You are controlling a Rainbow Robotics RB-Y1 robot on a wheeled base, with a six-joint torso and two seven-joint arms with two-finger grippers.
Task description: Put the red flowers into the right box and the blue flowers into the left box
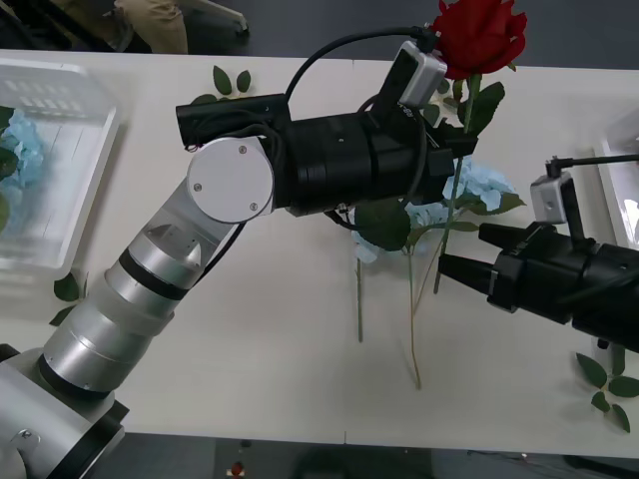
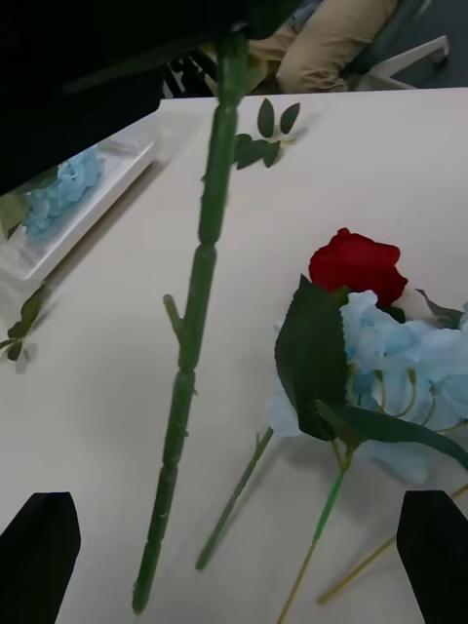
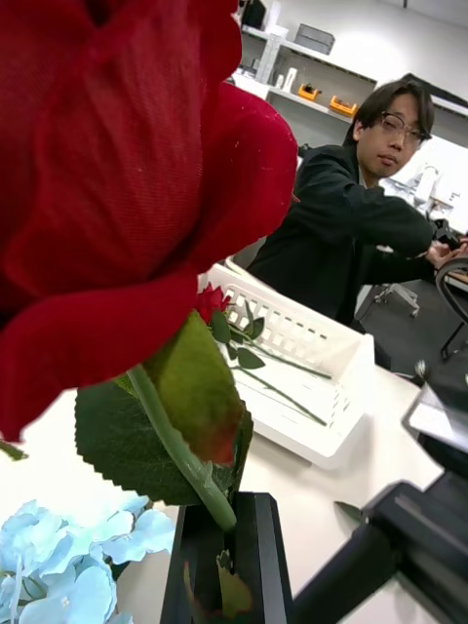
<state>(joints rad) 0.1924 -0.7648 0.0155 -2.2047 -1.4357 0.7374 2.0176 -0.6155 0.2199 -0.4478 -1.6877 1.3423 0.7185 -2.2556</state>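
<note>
My left gripper (image 3: 232, 561) is shut on the stem of a red rose (image 1: 477, 32) and holds it up over the far right of the table. In the front view the left gripper (image 1: 454, 135) is in plain view. The rose's stem (image 2: 195, 322) hangs down just before my open right gripper (image 1: 446, 267) (image 2: 234, 570). Pale blue flowers (image 1: 481, 186) (image 2: 414, 356) lie on the table under the held rose, with another red rose (image 2: 356, 263) beside them. The left box (image 1: 62, 135) holds a blue flower (image 1: 14, 150). The right box (image 3: 322, 390) holds a red rose (image 3: 210, 300).
Loose green leaf sprigs lie at the far edge (image 1: 232, 80), beside the left box (image 1: 66, 289) and at the near right (image 1: 609, 384). The right box's rim (image 1: 621, 190) shows at the right edge. Thin stems (image 1: 413, 329) stretch toward the front of the table.
</note>
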